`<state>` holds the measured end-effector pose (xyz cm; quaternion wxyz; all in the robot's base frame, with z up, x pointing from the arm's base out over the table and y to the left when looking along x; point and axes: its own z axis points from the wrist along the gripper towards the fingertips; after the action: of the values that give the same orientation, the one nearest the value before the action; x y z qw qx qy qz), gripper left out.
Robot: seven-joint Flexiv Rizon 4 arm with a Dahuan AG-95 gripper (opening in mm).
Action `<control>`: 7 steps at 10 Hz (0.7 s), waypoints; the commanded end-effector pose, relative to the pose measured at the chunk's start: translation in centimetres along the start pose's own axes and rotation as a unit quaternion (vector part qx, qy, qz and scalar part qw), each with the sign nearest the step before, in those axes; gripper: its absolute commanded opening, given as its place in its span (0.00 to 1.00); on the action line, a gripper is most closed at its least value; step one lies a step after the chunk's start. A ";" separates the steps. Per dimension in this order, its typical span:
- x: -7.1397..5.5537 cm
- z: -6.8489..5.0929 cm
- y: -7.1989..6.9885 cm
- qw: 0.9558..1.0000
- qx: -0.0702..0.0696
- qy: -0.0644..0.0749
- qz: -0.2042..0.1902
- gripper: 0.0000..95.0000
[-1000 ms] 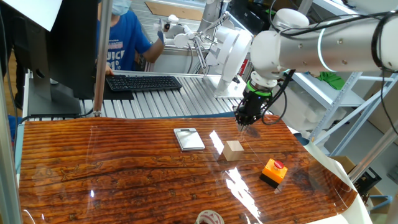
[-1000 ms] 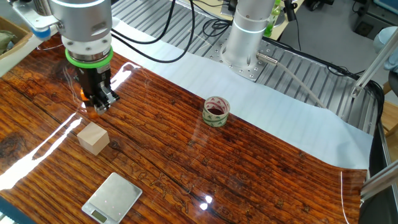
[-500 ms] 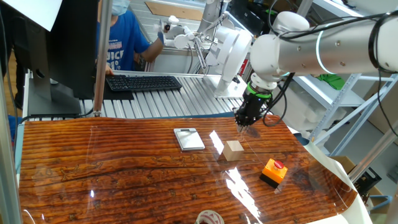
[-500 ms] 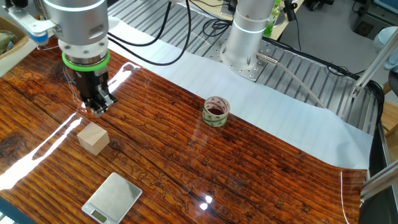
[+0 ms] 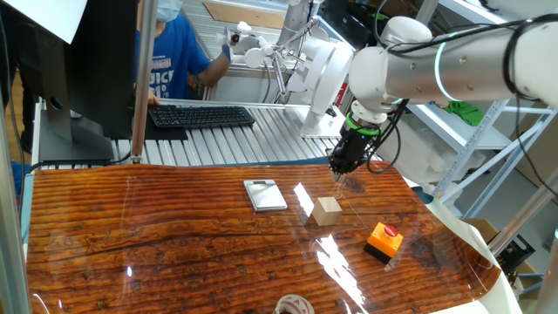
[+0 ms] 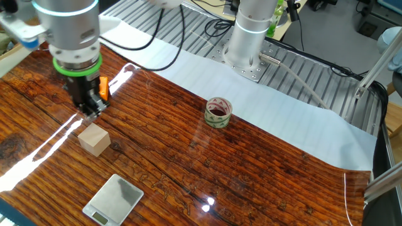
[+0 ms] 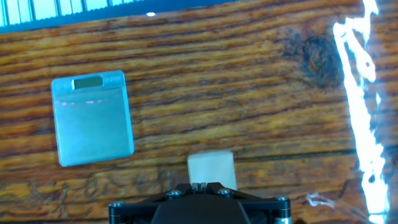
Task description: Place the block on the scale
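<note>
The block is a small light-tan wooden cube (image 5: 328, 210) lying on the wooden table; it also shows in the other fixed view (image 6: 94, 139) and in the hand view (image 7: 211, 170). The scale is a flat silver-grey square plate (image 5: 264, 194) left of the block, seen too in the other fixed view (image 6: 114, 199) and the hand view (image 7: 92, 119). My gripper (image 5: 339, 174) hangs above and just behind the block, apart from it; it also shows in the other fixed view (image 6: 88, 113). Its fingertips (image 7: 200, 185) are pressed together and hold nothing.
An orange box with a red button (image 5: 384, 241) sits right of the block. A roll of tape (image 6: 218, 112) lies near the white sheet. The same tape roll (image 5: 294, 305) shows at the table's front edge. A keyboard (image 5: 200, 116) and a person are behind the table.
The gripper has moved a little sideways, uncovering the orange box behind it in the other fixed view. The block and the scale have not moved.
</note>
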<state>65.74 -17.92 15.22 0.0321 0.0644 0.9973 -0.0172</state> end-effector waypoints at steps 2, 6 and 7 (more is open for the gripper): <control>-0.4 0.8 -0.1 1.000 -0.002 -0.002 -0.011 0.00; -0.6 2.5 0.1 1.000 -0.005 -0.009 -0.018 0.00; -0.6 2.7 0.1 1.000 -0.006 -0.009 -0.019 0.00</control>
<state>66.50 -17.96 12.24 0.0405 0.0447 0.9981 -0.0127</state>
